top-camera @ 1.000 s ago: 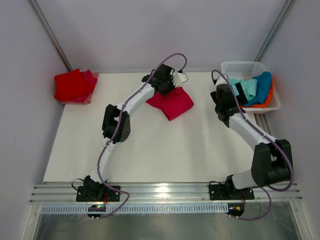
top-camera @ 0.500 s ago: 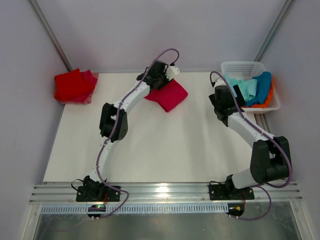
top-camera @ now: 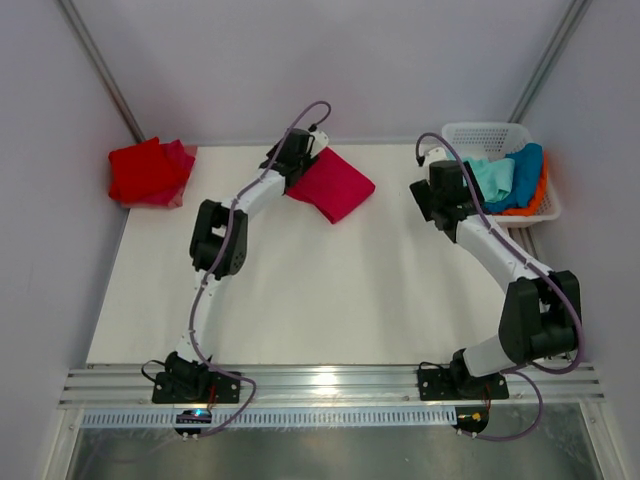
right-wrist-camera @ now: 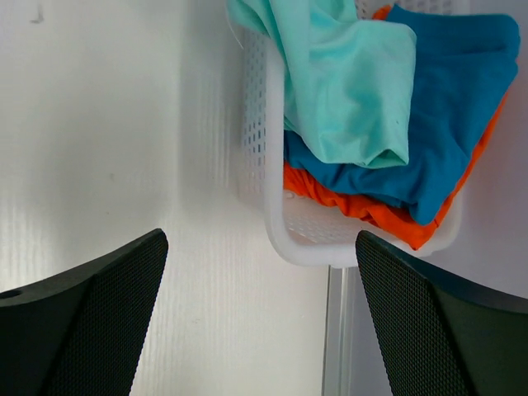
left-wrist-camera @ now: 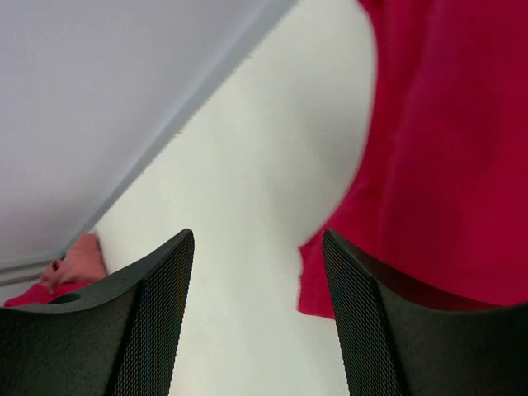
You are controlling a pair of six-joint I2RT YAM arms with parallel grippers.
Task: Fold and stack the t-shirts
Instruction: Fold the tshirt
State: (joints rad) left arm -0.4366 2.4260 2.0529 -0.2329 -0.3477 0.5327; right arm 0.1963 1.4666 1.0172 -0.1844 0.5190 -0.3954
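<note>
A folded crimson-pink t-shirt [top-camera: 335, 185] lies flat at the far middle of the table. My left gripper [top-camera: 297, 160] hovers at its left corner, open and holding nothing. In the left wrist view the crimson-pink t-shirt [left-wrist-camera: 445, 148] fills the right side, its corner lying just inside the right finger [left-wrist-camera: 363, 322]. A stack of folded red t-shirts [top-camera: 148, 172] sits at the far left. My right gripper [top-camera: 437, 195] hangs wide open beside the basket, over bare table. Mint-green [right-wrist-camera: 346, 82], blue [right-wrist-camera: 450, 124] and orange [right-wrist-camera: 371, 208] t-shirts lie crumpled in the basket.
The white lattice basket [top-camera: 462, 133] stands at the far right corner; its near wall [right-wrist-camera: 268, 190] is close to my right gripper [right-wrist-camera: 260, 322]. White walls close in the table at the back and sides. An aluminium rail runs along the near edge.
My left gripper has opened and let go of the crimson-pink t-shirt after carrying it a little left and back. The shirt now lies flat. The right arm has shifted slightly left.
</note>
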